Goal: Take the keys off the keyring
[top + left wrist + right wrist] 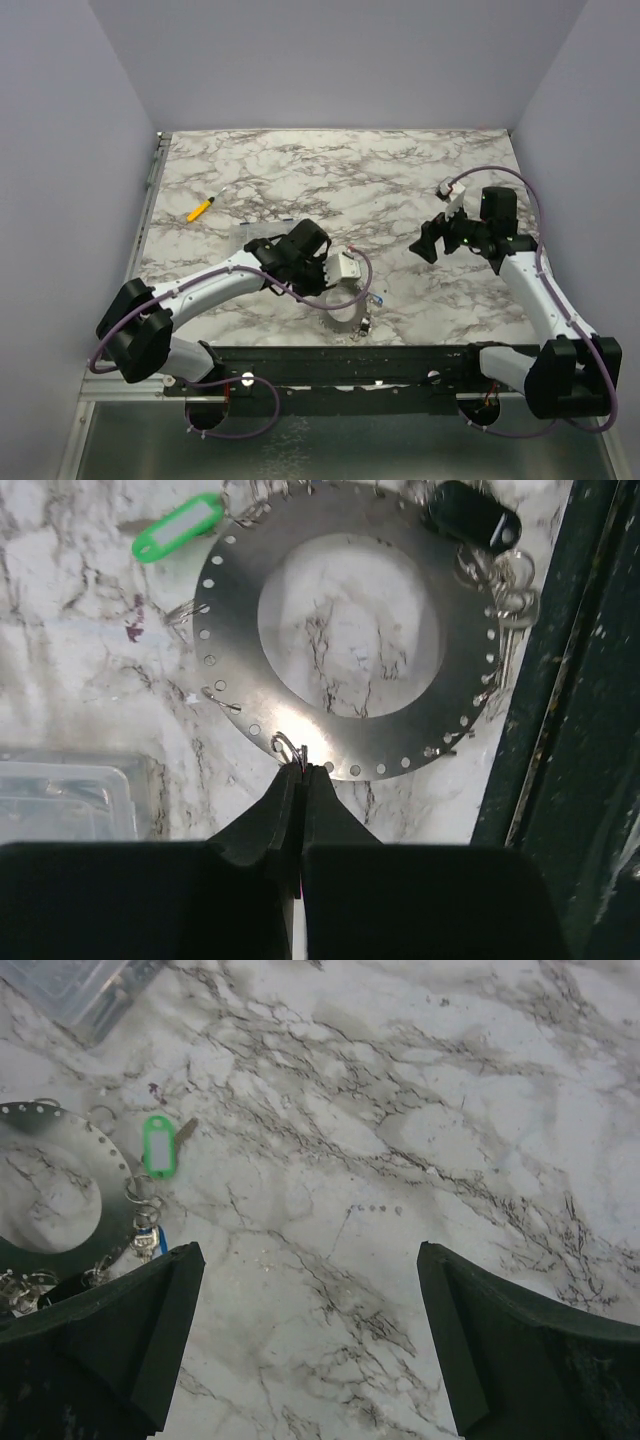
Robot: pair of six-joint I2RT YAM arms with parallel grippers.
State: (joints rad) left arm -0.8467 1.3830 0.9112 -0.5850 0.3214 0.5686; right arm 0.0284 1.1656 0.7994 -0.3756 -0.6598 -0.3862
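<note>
Two claws inspected, left to right. My left gripper [302, 772] is clenched, its tips pressed together with no gap, right at the near rim of the keyring [380, 742]. The tips touch a small wire loop [286, 746] threaded through a rim hole; I cannot tell whether that loop is actually pinched. The keyring lies flat on the marble table [60, 660], directly ahead of this claw, with its wide hole beyond the tips. The keys [508, 588] hang off the far and right rim: a green-tagged key [178, 527] at far left and a black fob [470, 515] at far right. My right gripper [308, 1252] hangs spread wide over bare marble and grasps nothing. It is well apart from the keyring, which lies to its left. Judgement: my left arm is the nearer, and the coming move turns on that near-rim loop.
</note>
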